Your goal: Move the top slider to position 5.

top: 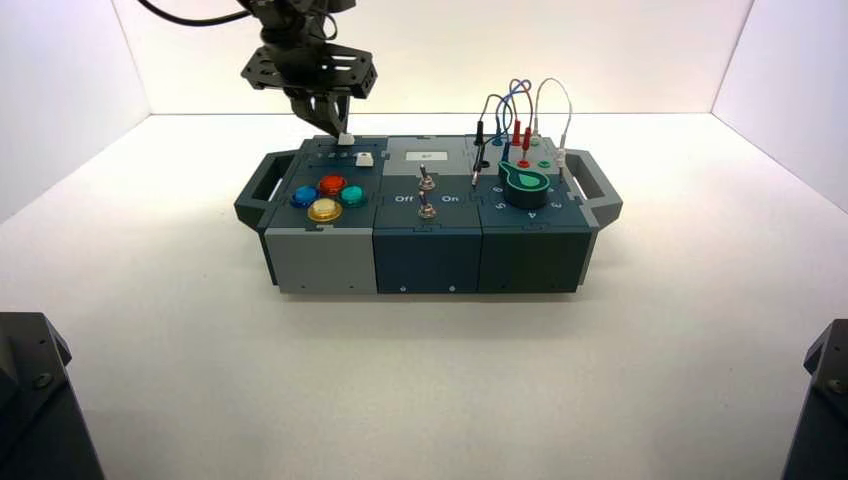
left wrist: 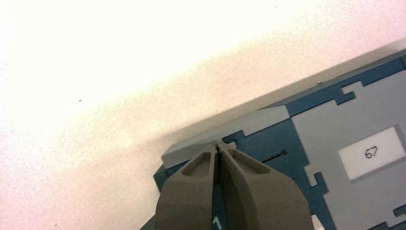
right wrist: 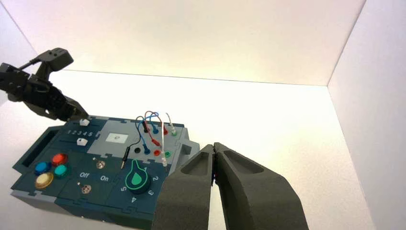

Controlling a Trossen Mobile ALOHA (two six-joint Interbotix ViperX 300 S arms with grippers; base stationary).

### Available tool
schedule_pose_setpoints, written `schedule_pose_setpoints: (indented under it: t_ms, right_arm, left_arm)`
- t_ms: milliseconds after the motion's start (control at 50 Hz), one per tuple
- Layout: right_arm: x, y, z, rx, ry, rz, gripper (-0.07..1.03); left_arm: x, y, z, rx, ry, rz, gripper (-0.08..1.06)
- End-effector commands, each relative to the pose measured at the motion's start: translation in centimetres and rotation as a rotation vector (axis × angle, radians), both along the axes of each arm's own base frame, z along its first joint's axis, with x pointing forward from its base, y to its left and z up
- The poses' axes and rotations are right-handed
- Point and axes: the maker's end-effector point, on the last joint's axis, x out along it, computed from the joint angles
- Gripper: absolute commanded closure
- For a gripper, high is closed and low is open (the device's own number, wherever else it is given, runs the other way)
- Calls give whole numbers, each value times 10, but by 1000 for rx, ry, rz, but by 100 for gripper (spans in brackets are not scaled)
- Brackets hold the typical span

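The right gripper [right wrist: 214, 146] is parked on the near side, to the right of the box, its jaws closed with nothing between them; it has no part in the work. Farther off, on the box's near left, sit the round buttons, the yellow one [top: 325, 209] nearest. Beyond them is the lower slider's white knob [top: 364, 159], and past that, by the box's far left edge, is the top slider [top: 346, 139], the thing to be moved.

The task looks partway at best. In the left wrist view a length of slot [left wrist: 274, 156] shows between the jaws and the track's end nearest the grey display panel [left wrist: 333, 126], which I judge to be the 5 end. The knob is short of that end, so the remaining job is a push along the slot toward the panel.

The left gripper [top: 342, 131] is at work over the far left of the box, pointing steeply down, its tips right beside the top knob. Its jaws are pressed together; they appear to nudge the knob rather than pinch it, though the left wrist view hides the contact.
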Motion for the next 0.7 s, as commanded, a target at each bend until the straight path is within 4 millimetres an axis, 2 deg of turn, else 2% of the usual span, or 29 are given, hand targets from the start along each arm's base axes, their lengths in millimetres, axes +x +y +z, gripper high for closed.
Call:
schedule_pose_setpoints:
  t_ms: [20,700]
  right_arm:
    - [3,0,6,2,-6,-3,98]
    - [3,0,6,2,-6,-3,98]
  left_arm:
    - [-9,-11,-3,5,13,-35,101]
    - [-19,-33,-5,11,29,-92,101]
